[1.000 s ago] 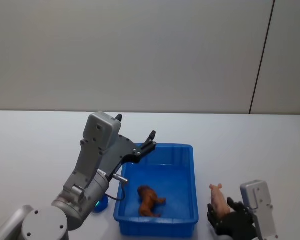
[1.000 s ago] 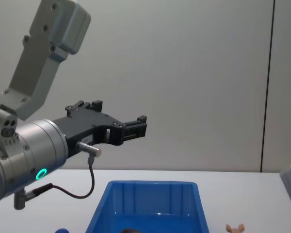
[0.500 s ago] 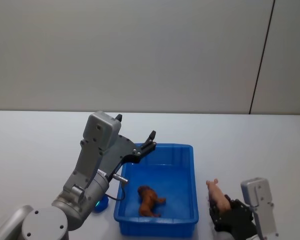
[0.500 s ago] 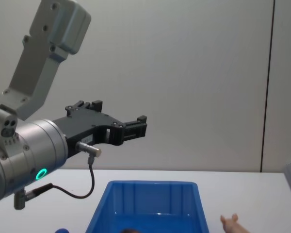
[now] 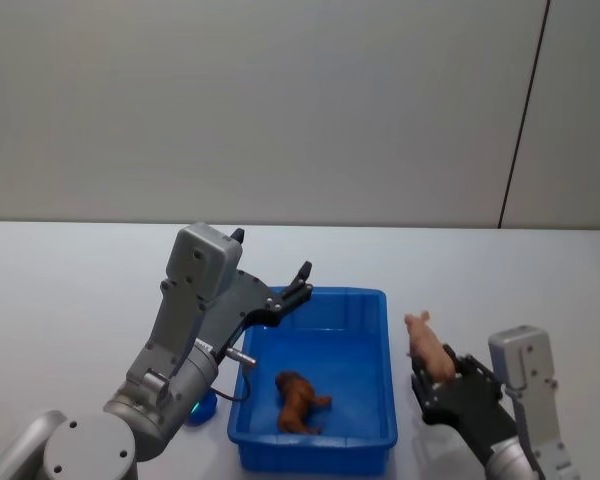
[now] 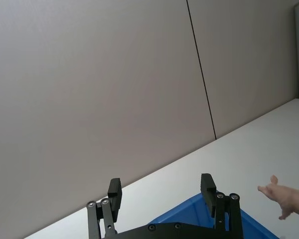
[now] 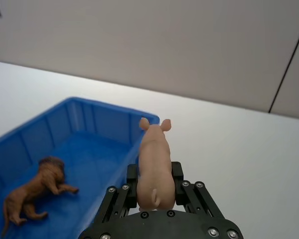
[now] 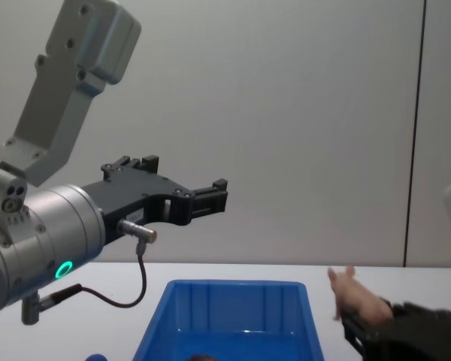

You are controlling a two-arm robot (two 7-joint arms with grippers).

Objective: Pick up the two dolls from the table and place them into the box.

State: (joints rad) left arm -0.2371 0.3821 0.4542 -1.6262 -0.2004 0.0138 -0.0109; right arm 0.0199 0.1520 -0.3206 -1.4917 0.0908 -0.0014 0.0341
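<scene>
Clamping the pale pink pig [image 7: 154,158] by its hindquarters, our right gripper [image 5: 430,382] has both fingers [image 7: 132,175] pressed to the toy's flanks, snout pointing away from the gripper. We note the pig is raised off the tabletop [image 5: 80,290], with the blue box [image 5: 325,293] just to the gripper's left and the pig outside its right wall, near the rim. The reddish-brown lion [image 5: 298,401] lies on its side on the box floor, farther to this gripper's left and lower down. Our left gripper [image 6: 161,185] hangs above the box's far left corner, fingers apart and holding nothing, the lion below it and nearer the robot.
</scene>
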